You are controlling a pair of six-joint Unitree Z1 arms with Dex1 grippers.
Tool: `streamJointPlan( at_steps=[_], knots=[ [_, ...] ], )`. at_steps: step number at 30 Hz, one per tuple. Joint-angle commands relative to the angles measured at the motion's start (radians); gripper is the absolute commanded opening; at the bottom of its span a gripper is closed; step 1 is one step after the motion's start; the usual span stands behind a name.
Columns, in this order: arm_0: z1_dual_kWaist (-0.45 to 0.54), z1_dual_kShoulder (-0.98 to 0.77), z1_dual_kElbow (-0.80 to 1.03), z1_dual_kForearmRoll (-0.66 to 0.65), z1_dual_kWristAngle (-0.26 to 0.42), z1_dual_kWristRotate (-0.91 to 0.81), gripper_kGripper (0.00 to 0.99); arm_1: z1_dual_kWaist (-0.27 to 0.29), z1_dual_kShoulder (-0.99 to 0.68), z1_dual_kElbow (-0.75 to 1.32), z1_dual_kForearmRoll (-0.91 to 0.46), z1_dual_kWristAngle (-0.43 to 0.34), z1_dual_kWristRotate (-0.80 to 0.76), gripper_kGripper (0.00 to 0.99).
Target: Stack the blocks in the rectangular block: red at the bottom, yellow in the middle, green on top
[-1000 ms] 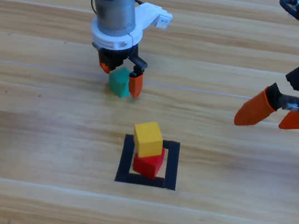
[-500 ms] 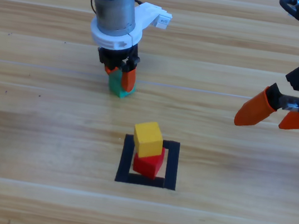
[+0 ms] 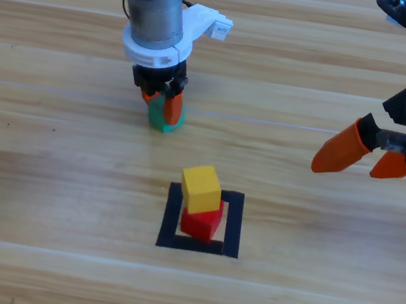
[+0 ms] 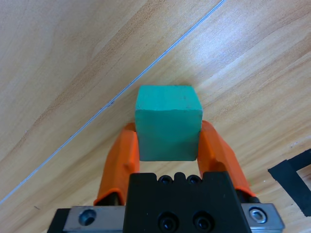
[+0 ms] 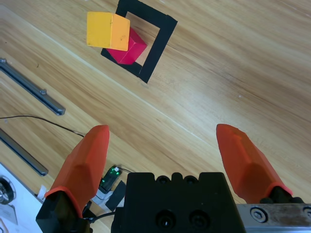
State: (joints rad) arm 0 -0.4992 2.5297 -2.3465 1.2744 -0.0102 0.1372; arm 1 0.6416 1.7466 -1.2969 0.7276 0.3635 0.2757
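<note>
Right claw [image 5: 163,141] spread wide above desk [image 5: 233,63]; yellow cube [image 5: 108,30] atop red cube [image 5: 130,51] in tape square [image 5: 158,41].

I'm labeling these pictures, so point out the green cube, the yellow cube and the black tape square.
green cube [image 4: 168,128]: left wrist view, its near face, between the jaws.
yellow cube [image 3: 201,188]: high view, its top face.
black tape square [image 3: 232,225]: high view, its right strip.

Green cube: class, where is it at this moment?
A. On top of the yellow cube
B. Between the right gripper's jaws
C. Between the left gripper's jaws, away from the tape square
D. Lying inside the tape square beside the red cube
C. The left gripper has its jaws shut on the green cube, over bare wood; the tape square holds only the red cube with the yellow cube on it.
</note>
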Motion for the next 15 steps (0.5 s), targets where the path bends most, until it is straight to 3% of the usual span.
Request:
streamJointPlan(
  at_steps=[1,2,8,15],
  knots=[
    [-0.009,0.055,0.004,0.011,-0.014,0.001,0.101,-0.023,-0.002,0.028,-0.019,0.02,-0.013,0.977],
    [-0.009,0.054,0.004,0.011,-0.013,0.001,0.063,-0.023,-0.002,0.028,-0.02,0.022,-0.015,0.977],
    [-0.009,-0.003,-0.016,0.025,-0.045,-0.019,0.063,-0.023,-0.002,0.031,-0.022,0.022,-0.015,0.977],
    [0.021,-0.144,-0.123,0.134,-0.108,-0.119,0.061,-0.023,-0.002,0.034,-0.025,0.02,-0.018,0.977]
  ],
)
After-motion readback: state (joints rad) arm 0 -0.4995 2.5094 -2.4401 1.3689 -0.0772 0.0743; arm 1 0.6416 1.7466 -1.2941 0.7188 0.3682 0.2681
